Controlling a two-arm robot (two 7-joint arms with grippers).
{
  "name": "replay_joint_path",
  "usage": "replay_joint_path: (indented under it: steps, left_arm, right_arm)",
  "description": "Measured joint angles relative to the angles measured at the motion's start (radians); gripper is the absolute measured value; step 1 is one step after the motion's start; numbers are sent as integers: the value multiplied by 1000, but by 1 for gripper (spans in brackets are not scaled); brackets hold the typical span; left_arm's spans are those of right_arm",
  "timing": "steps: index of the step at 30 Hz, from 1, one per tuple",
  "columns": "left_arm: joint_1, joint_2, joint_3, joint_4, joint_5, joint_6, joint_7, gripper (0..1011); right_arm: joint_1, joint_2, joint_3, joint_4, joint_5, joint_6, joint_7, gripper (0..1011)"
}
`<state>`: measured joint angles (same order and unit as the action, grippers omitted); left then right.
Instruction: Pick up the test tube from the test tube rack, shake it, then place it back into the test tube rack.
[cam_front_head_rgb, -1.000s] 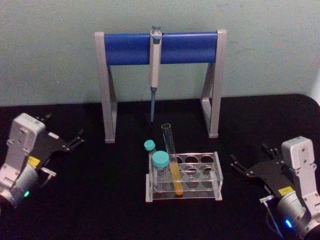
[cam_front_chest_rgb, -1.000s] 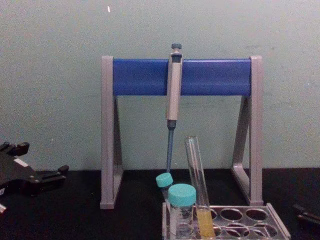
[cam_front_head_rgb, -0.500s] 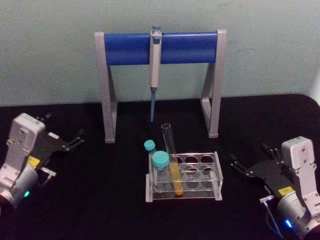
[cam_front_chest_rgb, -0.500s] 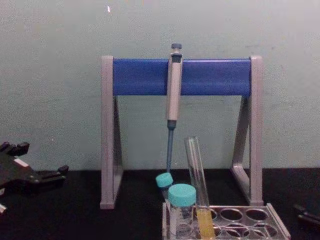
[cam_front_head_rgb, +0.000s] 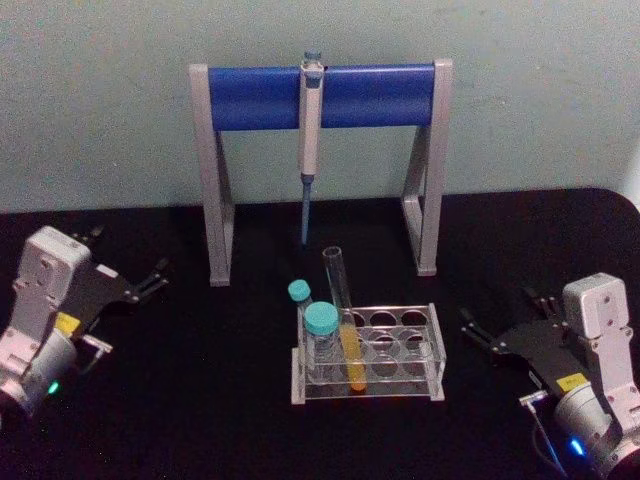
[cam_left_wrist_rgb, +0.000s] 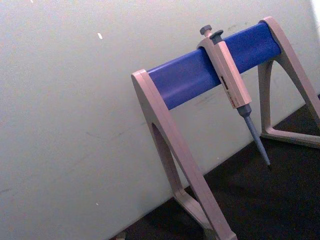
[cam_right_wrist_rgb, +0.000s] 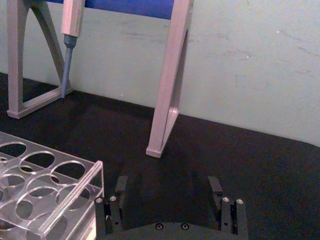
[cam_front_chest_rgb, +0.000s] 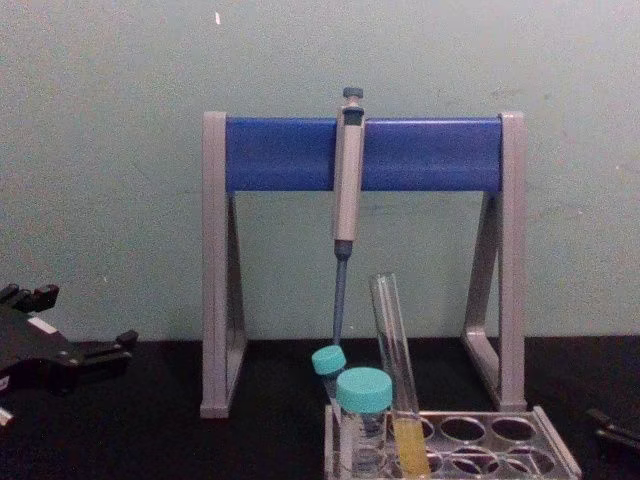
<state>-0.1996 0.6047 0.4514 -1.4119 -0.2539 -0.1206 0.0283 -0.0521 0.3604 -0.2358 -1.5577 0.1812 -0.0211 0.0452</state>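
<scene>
A black table stands before a pale green wall. Near the table's middle sits a low clear plastic test tube rack with rows of round holes in its top plate. A long slim clear glass test tube, uncapped, stands in a hole at the rack's left end, leaning slightly, with yellow-orange liquid in its lower part. Just to its left in the rack are two shorter clear vials with teal screw caps.

Behind the rack stands a tall grey-legged stand with a blue crossbar. A grey pipette with a blue tip hangs from the middle of the bar, tip pointing down.

The left gripper rests at the table's left side, well apart from the rack, its black fingers spread apart and holding nothing. The right gripper rests at the right side, near the rack's right end but not touching it, fingers likewise spread and empty.
</scene>
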Motion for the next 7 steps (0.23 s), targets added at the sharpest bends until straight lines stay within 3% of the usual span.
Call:
replay_joint_path:
  steps: [7]
  left_arm:
    - [0, 0, 0, 0, 0, 0, 0, 1001]
  right_arm:
    - [0, 0, 0, 0, 0, 0, 0, 1000]
